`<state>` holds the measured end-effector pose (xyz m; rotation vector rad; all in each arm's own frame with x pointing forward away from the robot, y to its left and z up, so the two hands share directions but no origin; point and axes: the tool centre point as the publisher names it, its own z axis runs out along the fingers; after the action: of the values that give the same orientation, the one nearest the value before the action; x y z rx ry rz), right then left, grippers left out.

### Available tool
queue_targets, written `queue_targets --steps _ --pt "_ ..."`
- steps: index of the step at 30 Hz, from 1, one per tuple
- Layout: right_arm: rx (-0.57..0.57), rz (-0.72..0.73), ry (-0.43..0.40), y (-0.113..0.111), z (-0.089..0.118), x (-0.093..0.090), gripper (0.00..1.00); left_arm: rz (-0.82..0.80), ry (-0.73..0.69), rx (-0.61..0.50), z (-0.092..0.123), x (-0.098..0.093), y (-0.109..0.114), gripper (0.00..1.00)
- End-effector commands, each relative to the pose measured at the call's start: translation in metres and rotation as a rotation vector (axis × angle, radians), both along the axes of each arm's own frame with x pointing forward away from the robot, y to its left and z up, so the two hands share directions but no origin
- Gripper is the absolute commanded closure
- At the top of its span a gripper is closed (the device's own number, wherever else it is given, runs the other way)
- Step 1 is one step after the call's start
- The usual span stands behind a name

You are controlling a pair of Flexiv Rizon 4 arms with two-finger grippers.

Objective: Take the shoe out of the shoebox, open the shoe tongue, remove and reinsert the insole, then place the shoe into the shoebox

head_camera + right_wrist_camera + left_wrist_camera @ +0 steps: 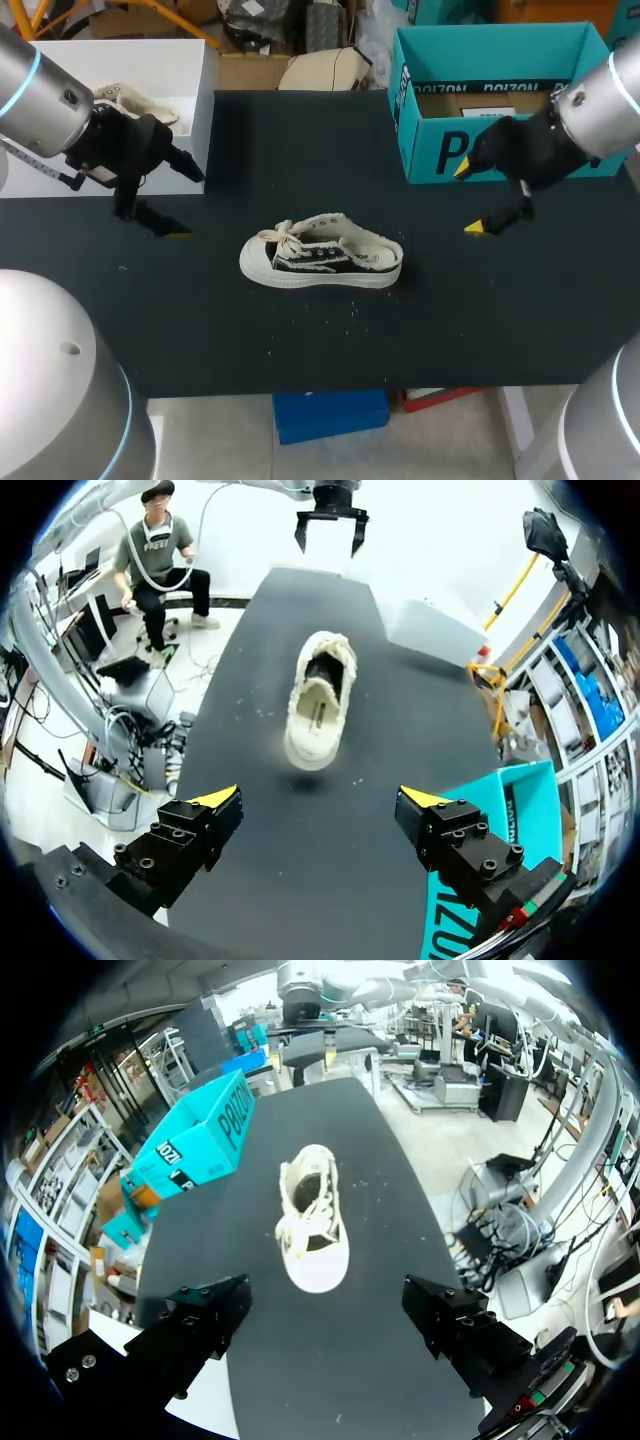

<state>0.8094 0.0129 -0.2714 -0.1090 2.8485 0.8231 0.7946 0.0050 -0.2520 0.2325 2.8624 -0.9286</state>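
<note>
From above, the black-and-white sneaker [320,260] stands on its sole mid-desk [300,140], outside the teal shoebox [500,90] at the far right. The left claw [190,205] and right claw [470,200] flank it, both spread, holding nothing. Left wrist view: the sneaker lies ahead of 2 parted fingers, untouched. Right wrist view: likewise.

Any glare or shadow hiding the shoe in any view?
No. Head view: shoe evenly lit against the dark table, no glare. Left wrist view: glare only beyond the table. Right wrist view: same, faint shadow under the shoe's near end.
</note>
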Motion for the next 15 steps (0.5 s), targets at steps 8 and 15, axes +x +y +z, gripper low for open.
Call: queue_targets --steps 8,15 --pt "0.085 -0.058 -0.024 0.041 -0.053 0.001 0.0 0.0 -0.003 -0.001 -0.001 0.0 0.0 0.0" --pt "0.127 -0.064 0.005 0.058 -0.082 -0.001 0.0 0.0 -0.003 -0.001 -0.001 0.0 0.0 0.0"
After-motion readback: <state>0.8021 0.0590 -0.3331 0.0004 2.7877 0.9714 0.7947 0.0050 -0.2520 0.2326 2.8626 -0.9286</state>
